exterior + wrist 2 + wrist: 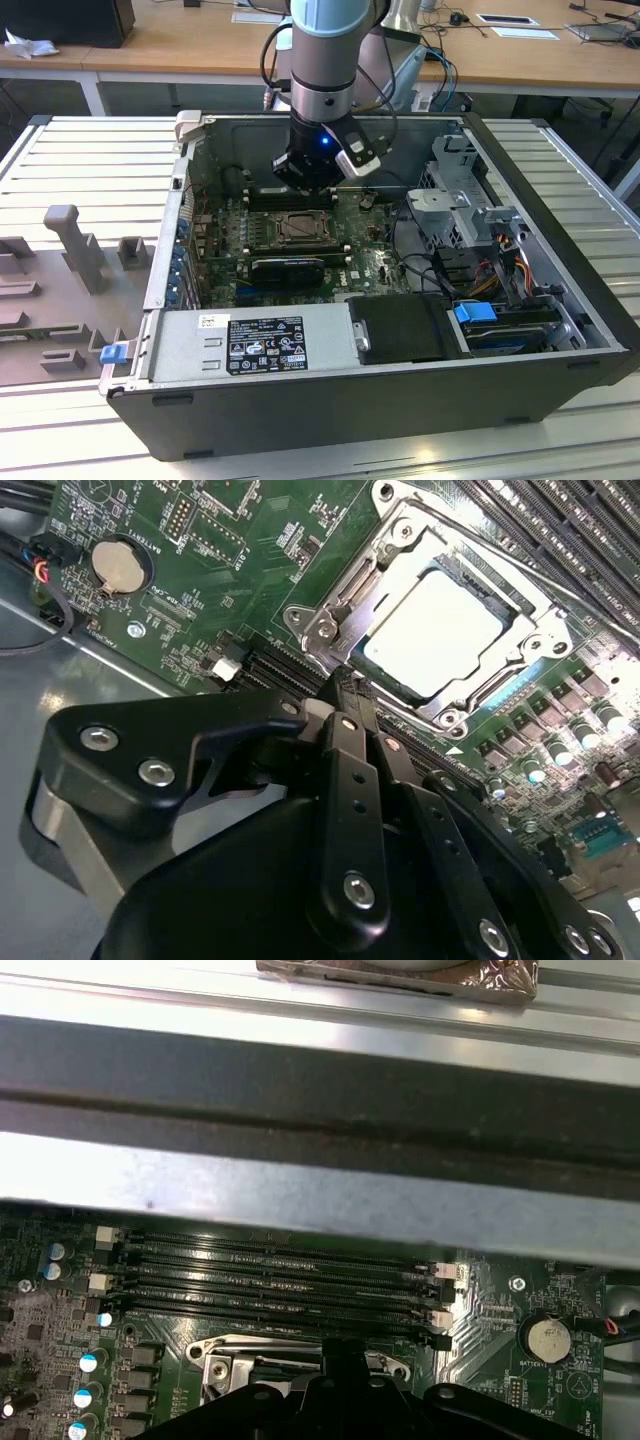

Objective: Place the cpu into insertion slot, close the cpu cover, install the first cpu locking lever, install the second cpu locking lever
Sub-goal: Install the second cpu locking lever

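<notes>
The cpu [440,630], a pale square chip, lies flat in the insertion slot [297,230] on the green motherboard [200,610]. The silvery cpu cover [395,555] lies down around it, and the chip shows through the cover's window. My gripper [345,685] hangs just above the slot's edge, at the corner of the metal frame. Its black fingers [345,750] are pressed together, shut, with nothing visible between them. In the exterior view the gripper [303,180] hovers over the back side of the slot. The first wrist view shows the gripper [345,1352] tip at the cover [290,1345].
Black memory slots [280,1270] run beside the socket, under the case wall [300,1190]. A coin battery [118,565] sits on the board. A long black card [288,268], the power supply [260,345] and a drive cage [470,200] crowd the case. Grey fixtures [75,240] stand outside.
</notes>
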`<state>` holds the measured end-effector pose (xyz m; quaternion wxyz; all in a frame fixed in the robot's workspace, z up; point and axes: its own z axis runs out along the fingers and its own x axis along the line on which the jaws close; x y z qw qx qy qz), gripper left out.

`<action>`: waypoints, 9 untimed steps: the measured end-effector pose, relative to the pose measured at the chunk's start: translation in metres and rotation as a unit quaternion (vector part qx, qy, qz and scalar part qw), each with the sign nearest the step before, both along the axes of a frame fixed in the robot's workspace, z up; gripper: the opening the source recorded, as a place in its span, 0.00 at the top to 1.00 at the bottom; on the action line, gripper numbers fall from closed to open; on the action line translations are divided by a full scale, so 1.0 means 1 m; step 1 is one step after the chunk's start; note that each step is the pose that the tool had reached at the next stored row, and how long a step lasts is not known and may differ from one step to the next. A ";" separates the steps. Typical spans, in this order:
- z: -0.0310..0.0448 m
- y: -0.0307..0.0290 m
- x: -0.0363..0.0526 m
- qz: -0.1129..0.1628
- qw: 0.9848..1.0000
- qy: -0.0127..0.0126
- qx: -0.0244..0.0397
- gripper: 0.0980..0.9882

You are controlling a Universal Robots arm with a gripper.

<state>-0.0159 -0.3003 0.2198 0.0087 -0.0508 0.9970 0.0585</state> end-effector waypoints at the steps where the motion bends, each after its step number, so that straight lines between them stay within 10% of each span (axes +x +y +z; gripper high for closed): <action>1: 0.0000 -0.0011 0.0000 0.000 1.000 0.000 0.000 0.99; 9: -0.0001 -0.0070 0.0000 0.000 1.000 0.000 0.000 0.99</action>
